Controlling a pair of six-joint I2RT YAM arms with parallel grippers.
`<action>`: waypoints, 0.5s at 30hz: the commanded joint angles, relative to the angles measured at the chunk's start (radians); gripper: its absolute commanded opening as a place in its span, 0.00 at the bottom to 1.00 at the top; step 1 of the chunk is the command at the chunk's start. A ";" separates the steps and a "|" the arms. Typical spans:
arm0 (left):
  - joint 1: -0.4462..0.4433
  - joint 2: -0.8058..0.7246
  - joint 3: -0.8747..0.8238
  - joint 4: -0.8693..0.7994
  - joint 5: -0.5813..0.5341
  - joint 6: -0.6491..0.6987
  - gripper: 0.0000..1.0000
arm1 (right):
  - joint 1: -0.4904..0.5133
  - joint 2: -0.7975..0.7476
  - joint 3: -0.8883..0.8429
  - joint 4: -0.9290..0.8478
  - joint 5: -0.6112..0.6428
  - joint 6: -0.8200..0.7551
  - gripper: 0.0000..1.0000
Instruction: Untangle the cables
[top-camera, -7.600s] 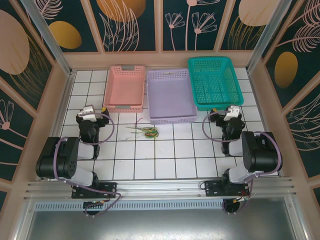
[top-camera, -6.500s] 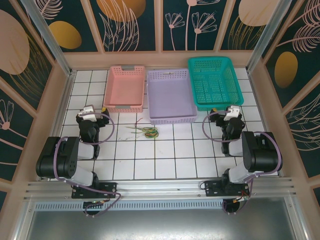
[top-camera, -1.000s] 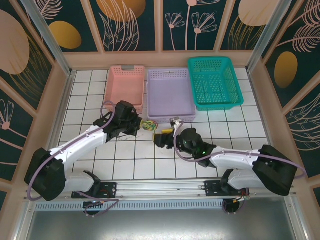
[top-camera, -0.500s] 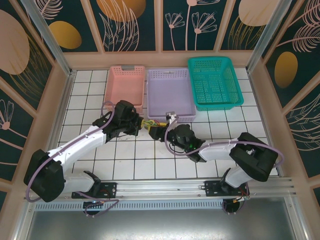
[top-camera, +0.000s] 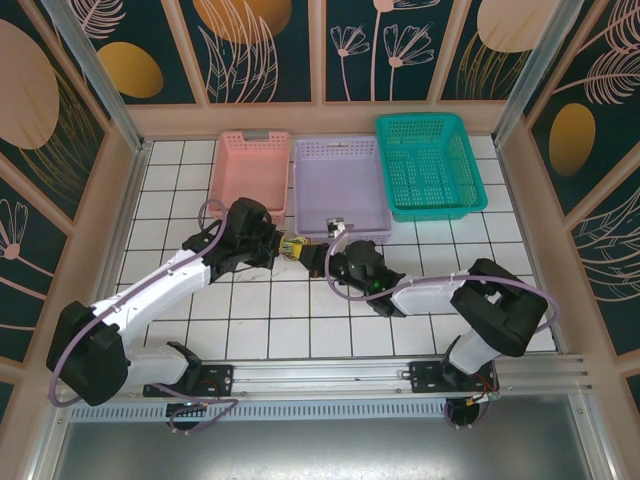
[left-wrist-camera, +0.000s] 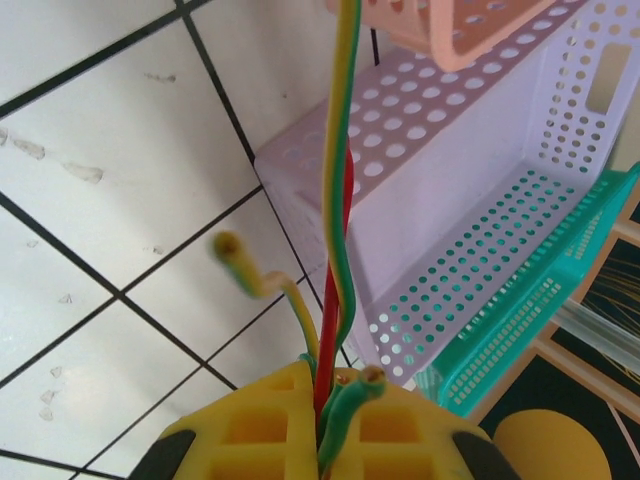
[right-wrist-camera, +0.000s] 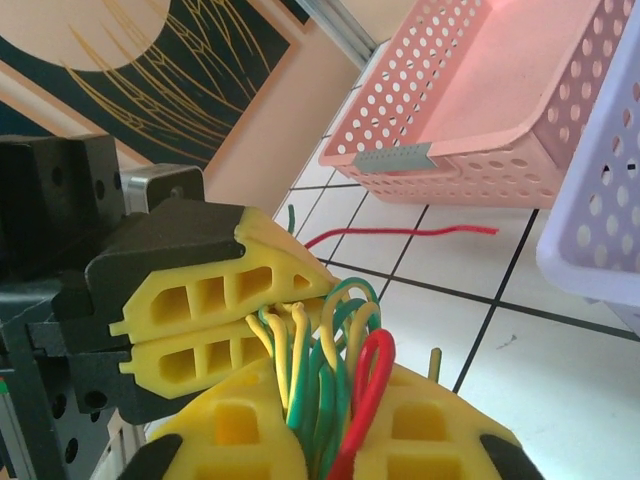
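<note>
The cables (top-camera: 293, 248) are a small bundle of yellow, green and red wires just in front of the lilac basket. My left gripper (top-camera: 280, 244) is shut on them from the left. My right gripper (top-camera: 307, 256) is shut on them from the right, almost touching the left one. In the left wrist view the cables (left-wrist-camera: 340, 200) rise taut and twisted from my left gripper (left-wrist-camera: 328, 385). The right wrist view has looped cables (right-wrist-camera: 345, 330) pinched in my right gripper (right-wrist-camera: 330, 400), with the left gripper's yellow fingers (right-wrist-camera: 215, 300) right beside them. One red cable (right-wrist-camera: 420, 233) sticks out above the tiles.
Three baskets stand in a row at the back: pink (top-camera: 248, 212), lilac (top-camera: 340, 148) and teal (top-camera: 383, 170). The lilac basket's front wall (left-wrist-camera: 480, 200) is very close to both grippers. White tiled floor lies open in front of and beside the arms.
My right gripper has moved left to the bundle and shut on it. The left gripper has moved right to the cables and shut on them.
</note>
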 joint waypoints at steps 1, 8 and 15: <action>-0.010 0.019 0.067 0.021 0.036 0.102 0.00 | -0.019 -0.035 0.074 -0.217 -0.140 -0.025 0.00; -0.010 0.004 0.065 -0.005 0.097 0.188 0.60 | -0.113 -0.123 0.091 -0.352 -0.291 -0.009 0.00; -0.021 -0.020 0.021 0.090 0.198 0.108 0.71 | -0.161 -0.120 0.151 -0.462 -0.369 -0.078 0.00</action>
